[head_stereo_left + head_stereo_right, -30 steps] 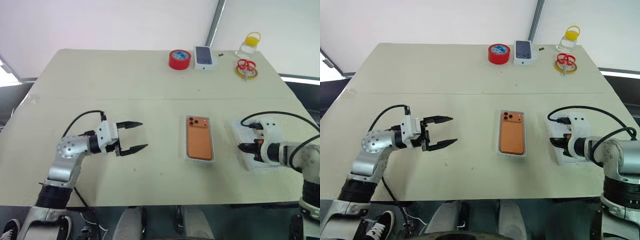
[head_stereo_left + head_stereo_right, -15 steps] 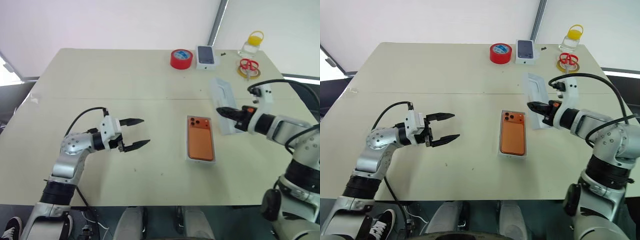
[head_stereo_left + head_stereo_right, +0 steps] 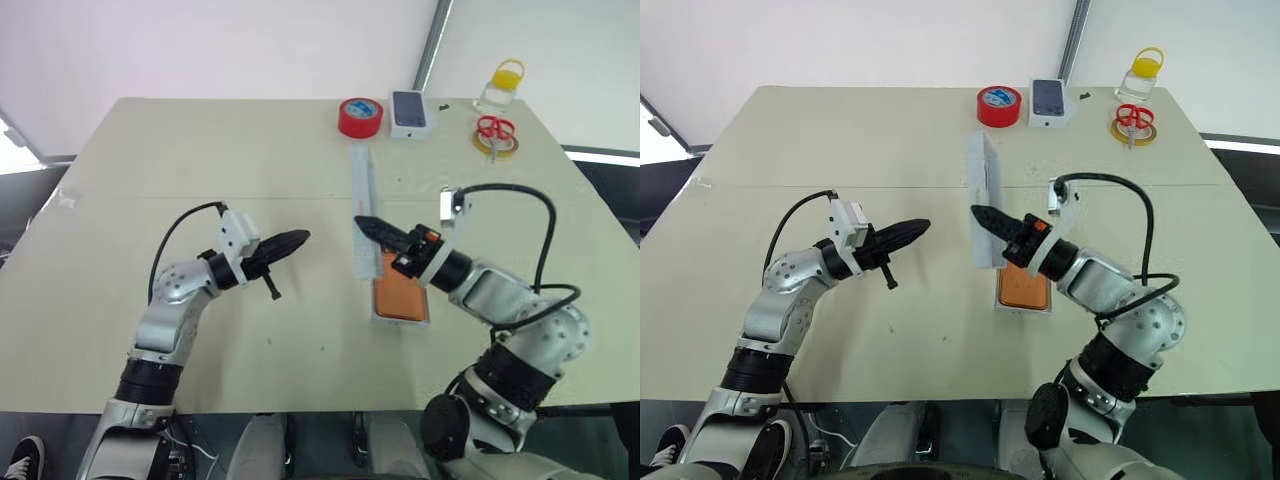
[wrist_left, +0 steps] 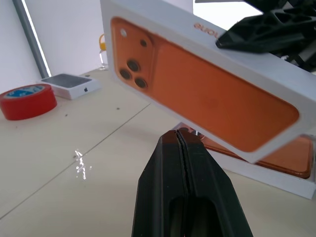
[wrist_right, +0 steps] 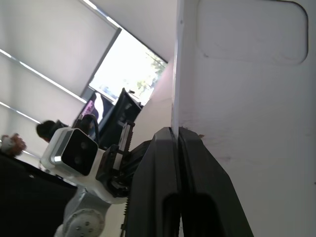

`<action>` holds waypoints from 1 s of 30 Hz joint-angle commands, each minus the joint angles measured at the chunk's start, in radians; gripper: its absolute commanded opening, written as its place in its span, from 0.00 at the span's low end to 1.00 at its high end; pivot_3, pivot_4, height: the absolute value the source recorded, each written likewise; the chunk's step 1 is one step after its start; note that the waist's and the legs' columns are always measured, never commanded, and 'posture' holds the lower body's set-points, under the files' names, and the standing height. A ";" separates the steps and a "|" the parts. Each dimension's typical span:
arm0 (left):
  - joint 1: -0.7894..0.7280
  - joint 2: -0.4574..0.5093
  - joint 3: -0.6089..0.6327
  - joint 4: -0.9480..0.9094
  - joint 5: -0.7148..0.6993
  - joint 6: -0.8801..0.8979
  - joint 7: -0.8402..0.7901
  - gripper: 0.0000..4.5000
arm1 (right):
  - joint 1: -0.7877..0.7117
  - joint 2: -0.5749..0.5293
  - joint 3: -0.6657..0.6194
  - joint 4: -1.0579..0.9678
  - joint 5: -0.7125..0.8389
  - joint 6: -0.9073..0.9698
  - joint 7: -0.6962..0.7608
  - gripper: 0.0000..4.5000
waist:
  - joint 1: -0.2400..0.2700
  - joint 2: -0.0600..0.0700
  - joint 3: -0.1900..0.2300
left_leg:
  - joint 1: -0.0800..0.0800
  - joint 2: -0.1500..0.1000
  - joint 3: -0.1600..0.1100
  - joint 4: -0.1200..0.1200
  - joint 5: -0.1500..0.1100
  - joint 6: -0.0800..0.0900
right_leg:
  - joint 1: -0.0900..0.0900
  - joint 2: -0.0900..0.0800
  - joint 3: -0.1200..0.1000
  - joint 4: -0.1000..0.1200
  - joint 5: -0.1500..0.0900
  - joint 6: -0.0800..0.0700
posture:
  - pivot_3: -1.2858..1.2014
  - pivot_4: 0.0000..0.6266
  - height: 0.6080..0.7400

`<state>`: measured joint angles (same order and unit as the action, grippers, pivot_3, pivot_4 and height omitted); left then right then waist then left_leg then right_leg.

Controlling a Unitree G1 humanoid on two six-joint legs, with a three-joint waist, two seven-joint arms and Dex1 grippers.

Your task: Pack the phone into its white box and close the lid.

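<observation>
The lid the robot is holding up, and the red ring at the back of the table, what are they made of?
The lid looks like thin matte cardboard: white, straight-edged, with an orange phone printed on its face. The right end effector is shut on one wall. The red ring seems to be a roll of plastic tape, wound around a hollow middle, though the material is a guess.

Head pair looks down over table (image 3: 200,150); wrist views sit close

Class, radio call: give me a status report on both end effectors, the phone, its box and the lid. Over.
Left end effector shut, empty. Right end effector shut on the lid, held on edge above the phone, which lies in its box. Nothing in the way.
</observation>
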<state>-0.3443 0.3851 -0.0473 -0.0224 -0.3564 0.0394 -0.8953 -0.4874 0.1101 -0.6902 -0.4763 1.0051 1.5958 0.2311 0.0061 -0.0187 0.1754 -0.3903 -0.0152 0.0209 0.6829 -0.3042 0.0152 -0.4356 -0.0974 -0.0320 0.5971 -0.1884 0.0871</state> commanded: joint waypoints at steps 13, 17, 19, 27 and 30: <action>0.001 -0.041 -0.028 -0.054 0.007 0.006 0.031 0.01 | 0.264 -0.258 0.371 0.044 0.829 -0.343 -0.506 0.00 | -0.016 0.003 -0.001 | 0.000 0.000 0.000 0.000 0.000 0.000 | 0.001 0.000 0.001 -0.002 -0.001 -0.001 | 0.52 0.24 1.00; 0.007 -0.044 -0.032 -0.065 0.000 0.013 0.024 0.01 | 0.286 -0.354 0.478 0.088 0.870 -0.471 -0.593 0.00 | -0.019 0.003 -0.001 | 0.000 0.000 0.000 0.000 0.000 0.000 | 0.001 0.000 0.001 -0.002 -0.001 -0.001 | 0.52 0.24 1.00; 0.009 -0.045 -0.041 -0.067 0.003 0.024 0.025 0.01 | 0.261 -0.408 0.526 0.135 0.827 -0.487 -0.632 0.00 | -0.018 0.003 -0.001 | 0.000 0.000 0.001 0.000 0.000 0.000 | 0.001 0.001 0.001 -0.003 -0.001 -0.001 | 0.52 0.24 1.00; 0.037 -0.079 -0.092 -0.024 0.051 -0.009 0.043 0.01 | 0.199 -0.427 0.540 0.268 0.777 -0.663 -0.683 0.00 | -0.014 0.002 -0.001 | 0.000 0.000 0.001 0.000 0.000 0.000 | 0.002 0.000 0.001 -0.004 -0.001 0.000 | 0.52 0.24 1.00; 0.037 -0.107 -0.101 0.013 0.065 -0.007 0.067 0.01 | 0.226 -0.455 0.551 0.261 0.745 -0.659 -0.646 0.00 | -0.012 0.002 -0.001 | 0.000 0.000 0.001 0.001 0.000 0.000 | 0.002 0.000 0.001 -0.004 -0.001 0.000 | 0.52 0.24 1.00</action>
<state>-0.3028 0.2874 -0.1476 -0.0123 -0.3012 0.0517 -0.8443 -0.2877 -0.3149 -0.1402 -0.2288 1.8021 0.9440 -0.4185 -0.0061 -0.0165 0.1744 -0.3902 -0.0149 0.0216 0.6835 -0.3043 0.0155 -0.4336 -0.0969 -0.0308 0.5935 -0.1894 0.0867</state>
